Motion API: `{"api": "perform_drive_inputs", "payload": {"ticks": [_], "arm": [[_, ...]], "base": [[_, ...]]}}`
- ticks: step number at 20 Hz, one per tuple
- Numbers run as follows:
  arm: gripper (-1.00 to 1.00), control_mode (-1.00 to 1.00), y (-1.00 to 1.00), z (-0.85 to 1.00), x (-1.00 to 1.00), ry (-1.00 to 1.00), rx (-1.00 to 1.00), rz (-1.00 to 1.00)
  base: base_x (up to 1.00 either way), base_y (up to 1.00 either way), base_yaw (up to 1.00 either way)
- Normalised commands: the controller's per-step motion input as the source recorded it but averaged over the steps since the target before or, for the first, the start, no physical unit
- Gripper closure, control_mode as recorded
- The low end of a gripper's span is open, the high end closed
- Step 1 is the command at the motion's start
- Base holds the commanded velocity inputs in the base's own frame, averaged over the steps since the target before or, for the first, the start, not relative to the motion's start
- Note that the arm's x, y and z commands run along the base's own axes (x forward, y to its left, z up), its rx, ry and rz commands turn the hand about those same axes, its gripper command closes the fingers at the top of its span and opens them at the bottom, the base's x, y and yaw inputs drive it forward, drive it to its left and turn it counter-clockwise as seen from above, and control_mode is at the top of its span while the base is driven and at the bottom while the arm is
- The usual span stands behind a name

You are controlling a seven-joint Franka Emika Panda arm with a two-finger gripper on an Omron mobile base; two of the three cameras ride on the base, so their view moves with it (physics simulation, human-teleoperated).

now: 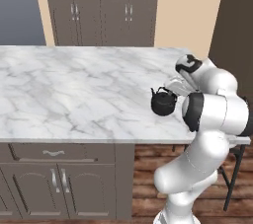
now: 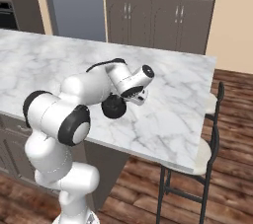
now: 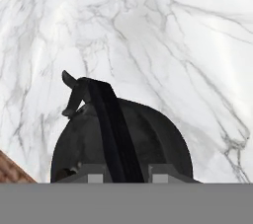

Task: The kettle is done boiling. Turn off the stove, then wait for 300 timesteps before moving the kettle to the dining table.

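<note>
The small black kettle is at the near right part of the marble dining table, close to its front edge. My gripper reaches down from above and is shut on the kettle's thin arched handle, which runs between the two finger tips. The spout points away from the hand. I cannot tell whether the kettle's base touches the tabletop or hangs just over it. The stove is out of view.
A dark-framed bar stool stands at the table's right end. Tall grey-brown cabinets line the far wall. The table's panelled base is below the front edge, with wood floor beside it.
</note>
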Motion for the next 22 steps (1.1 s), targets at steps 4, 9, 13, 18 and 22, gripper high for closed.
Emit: {"api": "perform_drive_inputs", "payload": {"ticks": [4, 9, 13, 18, 22], "arm": [[1.00, -1.00, -0.41, -0.25, 0.42, -0.04, 0.02, 0.07], [1.00, -1.00, -0.41, -0.25, 0.36, -0.06, 0.04, 0.09], [1.00, -1.00, -0.33, -0.17, 0.37, -0.01, 0.04, 0.08], [1.00, -1.00, -0.29, -0.16, 0.43, 0.00, 0.05, 0.10], [1.00, -1.00, -0.22, -0.16, 0.48, 0.00, 0.05, 0.09]], "base": [[0.00, 0.00, 0.00], [0.00, 0.00, 0.00], [0.00, 0.00, 0.00], [0.00, 0.00, 0.00], [0.00, 0.00, 0.00]]}}
